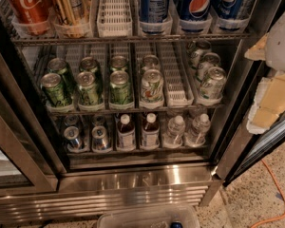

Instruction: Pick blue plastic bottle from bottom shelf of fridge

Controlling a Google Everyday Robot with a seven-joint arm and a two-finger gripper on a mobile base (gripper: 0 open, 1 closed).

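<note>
The fridge (pixel 133 175) stands open in front of me. On its bottom shelf (pixel 133 152), two small bottles with white caps, dark liquid and pale labels stand side by side in the middle lanes: one blue plastic bottle (pixel 126 133) and a second like it (pixel 150 131). My gripper (pixel 271 101), white and cream, hangs at the right edge of the view. It is outside the fridge, beside the door frame at about the height of the green-can rack. It is well to the right of and above the bottles and touches nothing on the shelves.
Silver cans (pixel 87 137) fill the bottom shelf's left lanes and clear water bottles (pixel 185 131) its right lanes. Green cans (pixel 109 87) sit on the rack above, cola cans (pixel 190 6) on top. A clear plastic bin (pixel 149 217) and an orange cable (pixel 270 194) lie on the floor.
</note>
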